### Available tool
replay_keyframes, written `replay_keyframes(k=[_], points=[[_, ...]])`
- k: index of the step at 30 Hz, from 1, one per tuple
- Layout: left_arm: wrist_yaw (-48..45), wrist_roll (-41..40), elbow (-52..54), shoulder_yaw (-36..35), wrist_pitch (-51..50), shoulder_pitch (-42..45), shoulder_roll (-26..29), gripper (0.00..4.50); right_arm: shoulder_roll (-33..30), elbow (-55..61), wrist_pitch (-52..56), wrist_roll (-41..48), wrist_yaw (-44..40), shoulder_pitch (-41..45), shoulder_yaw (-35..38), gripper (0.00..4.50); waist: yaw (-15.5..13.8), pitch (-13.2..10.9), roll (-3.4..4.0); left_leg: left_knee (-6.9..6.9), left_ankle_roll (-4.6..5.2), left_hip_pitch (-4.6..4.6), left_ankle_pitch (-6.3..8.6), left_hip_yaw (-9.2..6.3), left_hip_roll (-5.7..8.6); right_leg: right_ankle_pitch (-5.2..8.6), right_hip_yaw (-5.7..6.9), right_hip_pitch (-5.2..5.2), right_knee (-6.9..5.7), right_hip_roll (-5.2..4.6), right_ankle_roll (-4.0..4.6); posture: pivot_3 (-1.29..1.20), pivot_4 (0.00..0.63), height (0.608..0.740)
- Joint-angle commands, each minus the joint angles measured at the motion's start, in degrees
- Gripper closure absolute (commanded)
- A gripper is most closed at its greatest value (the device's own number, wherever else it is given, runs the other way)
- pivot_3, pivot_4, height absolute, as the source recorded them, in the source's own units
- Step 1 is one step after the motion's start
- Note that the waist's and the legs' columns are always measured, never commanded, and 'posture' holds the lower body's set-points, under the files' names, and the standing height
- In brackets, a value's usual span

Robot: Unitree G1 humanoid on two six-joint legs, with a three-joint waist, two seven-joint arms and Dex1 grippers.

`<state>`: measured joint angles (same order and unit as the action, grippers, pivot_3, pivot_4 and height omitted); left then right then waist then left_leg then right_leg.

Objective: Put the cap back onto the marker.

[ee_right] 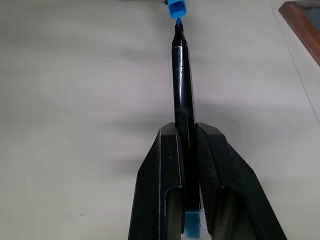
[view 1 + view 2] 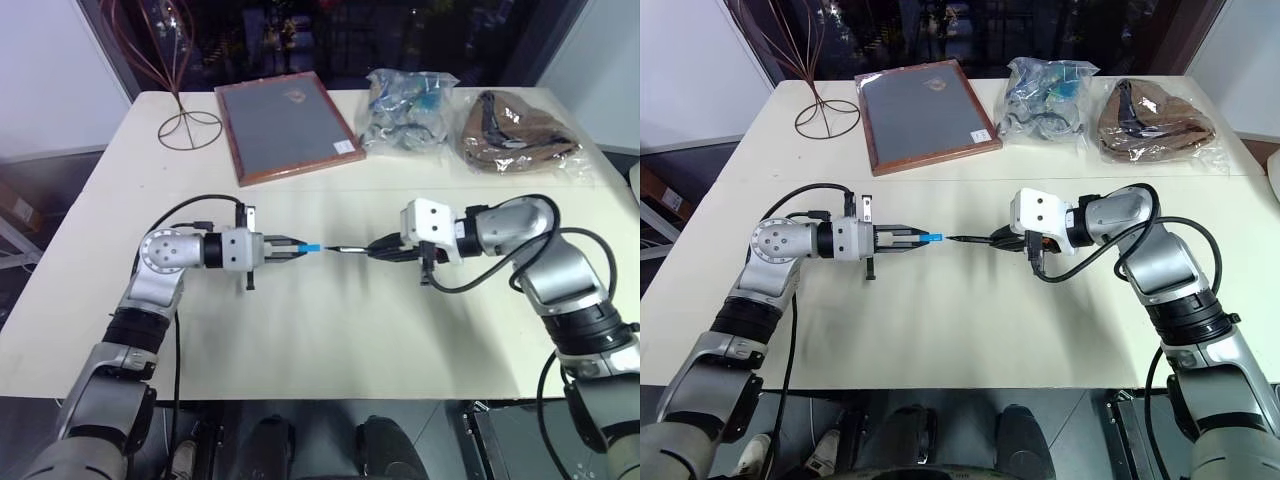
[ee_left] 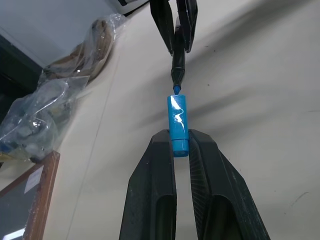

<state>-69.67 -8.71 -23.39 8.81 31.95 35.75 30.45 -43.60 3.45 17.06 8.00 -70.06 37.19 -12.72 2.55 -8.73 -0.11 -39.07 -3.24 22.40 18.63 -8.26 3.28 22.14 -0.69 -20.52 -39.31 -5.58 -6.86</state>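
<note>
A cream table (image 2: 330, 330) is seen from above, with a wooden-framed board (image 2: 285, 128), a clear bag of small items (image 2: 408, 110) and a bagged brown cloth (image 2: 518, 132) laid along its far side, and a wire stand (image 2: 188, 125) set at the far left corner. Above the middle of the table, the two arms are held facing each other. The marker (image 1: 182, 75) is pinched in the closed fingers of the right gripper (image 2: 381, 248), with its pointed tip aimed at the left gripper (image 2: 297, 249) and its bluish end seen behind the fingers in the right wrist view. The cap (image 3: 178, 124) is clamped between the left gripper's fingers, its open end turned toward the marker. The tip is seen just at the mouth of the cap, nearly in line with it; whether it has entered cannot be told.
</note>
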Motion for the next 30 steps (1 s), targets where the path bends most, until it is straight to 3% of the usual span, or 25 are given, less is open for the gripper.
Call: replay_keyframes(k=[1,30], points=[[0.7,-0.2,1.5,-0.1,0.3,0.5,0.0,4.50,-0.4,2.5,-0.2,0.4,0.0,0.4,0.9,4.44,0.0,0.0,0.00,0.00,0.00,0.00,0.00,0.00,0.00,0.00,0.00,0.00,0.00,0.00,0.00,0.00,0.150,0.740],[1.6,0.7,0.0,0.8,1.0,2.1,-0.9,4.50,1.0,5.1,1.7,0.7,0.8,0.4,-0.3,4.44,0.0,0.0,0.00,0.00,0.00,0.00,0.00,0.00,0.00,0.00,0.00,0.00,0.01,0.00,0.00,0.00,0.150,0.740]])
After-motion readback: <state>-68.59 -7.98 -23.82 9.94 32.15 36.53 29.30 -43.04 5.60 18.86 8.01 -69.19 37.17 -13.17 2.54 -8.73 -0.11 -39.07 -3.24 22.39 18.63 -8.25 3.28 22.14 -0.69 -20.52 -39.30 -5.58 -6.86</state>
